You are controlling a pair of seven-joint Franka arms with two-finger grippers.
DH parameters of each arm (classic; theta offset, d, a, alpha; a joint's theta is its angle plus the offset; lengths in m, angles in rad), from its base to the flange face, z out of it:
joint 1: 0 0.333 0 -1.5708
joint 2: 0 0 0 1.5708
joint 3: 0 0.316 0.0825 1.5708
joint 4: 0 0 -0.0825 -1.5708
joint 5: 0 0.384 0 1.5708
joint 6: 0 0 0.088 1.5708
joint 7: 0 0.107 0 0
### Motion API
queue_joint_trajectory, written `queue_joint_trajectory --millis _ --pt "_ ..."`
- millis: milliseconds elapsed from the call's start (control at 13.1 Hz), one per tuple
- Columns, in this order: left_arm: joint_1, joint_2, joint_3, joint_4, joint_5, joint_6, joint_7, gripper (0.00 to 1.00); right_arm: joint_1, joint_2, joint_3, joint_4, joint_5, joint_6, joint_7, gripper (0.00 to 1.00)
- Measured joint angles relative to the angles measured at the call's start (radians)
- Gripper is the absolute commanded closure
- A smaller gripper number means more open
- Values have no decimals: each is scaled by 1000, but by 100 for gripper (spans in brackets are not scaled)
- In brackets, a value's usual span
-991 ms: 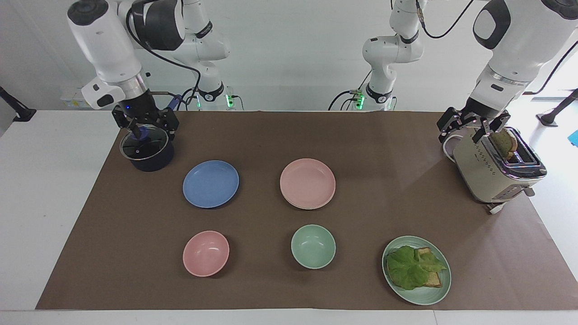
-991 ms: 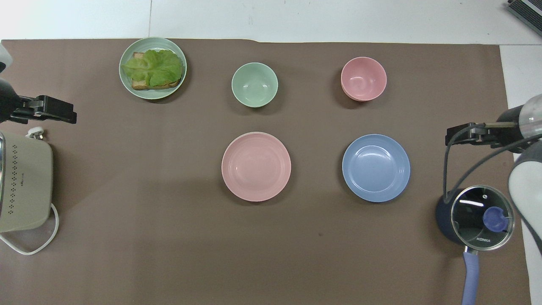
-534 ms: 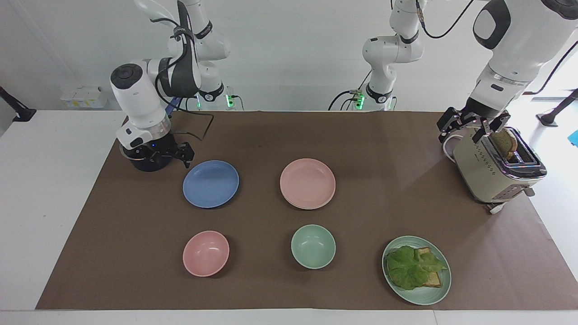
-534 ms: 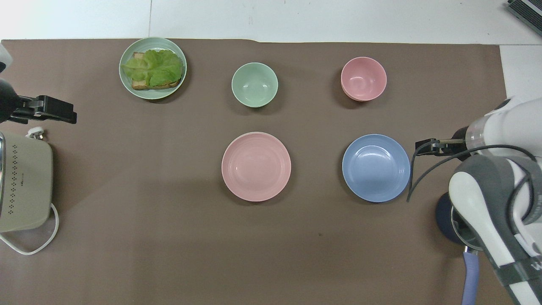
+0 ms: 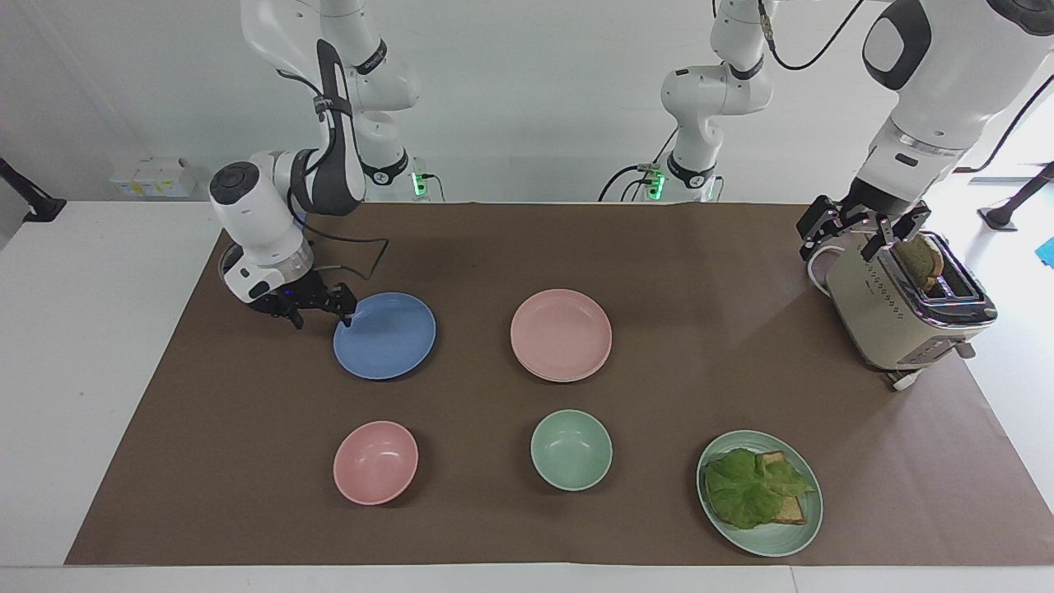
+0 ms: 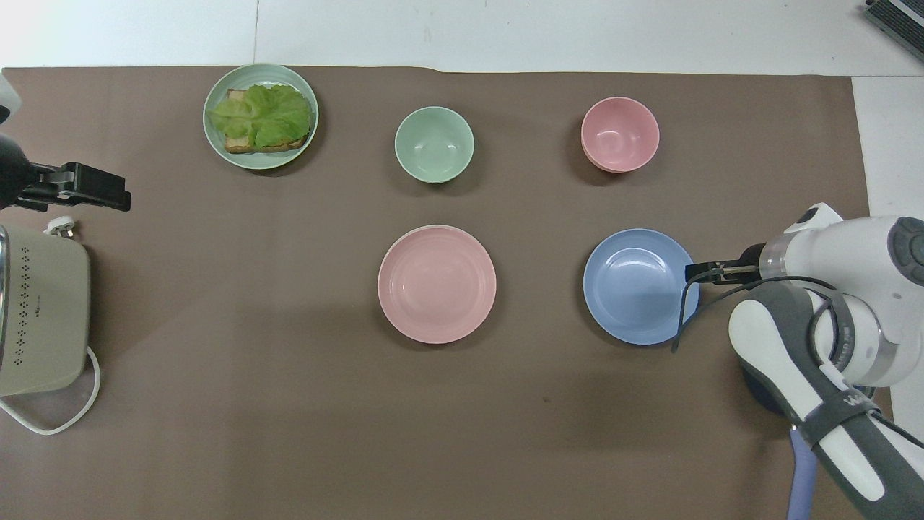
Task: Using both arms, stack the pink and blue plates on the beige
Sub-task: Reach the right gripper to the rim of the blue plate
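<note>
A smooth, matte blue plate (image 5: 384, 335), round and shallow, lies on the brown paper sheet (image 5: 461, 247) that covers the table, toward the right arm's end. The right gripper (image 5: 321, 311) is low at the plate's rim on the side toward that end, its black jaws released, spread apart, one tip at the edge of the plate; whether it touches cannot be told. Beside the blue plate, near the middle of the sheet, lies a pale pink plate (image 5: 561, 334) of the same shape. Farther from the robots sit a small pink bowl (image 5: 375, 462), a mint-green bowl (image 5: 571, 450) and a green plate of lettuce and bread (image 5: 759, 492). The left gripper (image 5: 862, 233) waits over the beige toaster (image 5: 902, 309), jaws released and holding nothing.
</note>
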Motion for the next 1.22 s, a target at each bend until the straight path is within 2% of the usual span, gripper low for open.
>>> queue_joint_trajectory --millis 76,305,534,610,839,915,1220 --pt "0 0 0 0 0 0 0 0 -2 8 0 0 11 2 -21 0" --pt "0 0 0 0 0 0 0 0 -2 17 3 -3 36 2 -73 11" --pt "0 0 0 0 0 0 0 0 -2 29 4 -6 64 17 -102 25" --pt "0 0 0 0 0 0 0 0 -2 41 4 -6 79 25 -111 35" --pt "0 0 0 0 0 0 0 0 2 60 4 -7 109 39 -131 87" --pt "0 0 0 0 0 0 0 0 6 60 4 -6 115 39 -131 100" --pt "0 0 0 0 0 0 0 0 8 60 4 -7 132 39 -131 100"
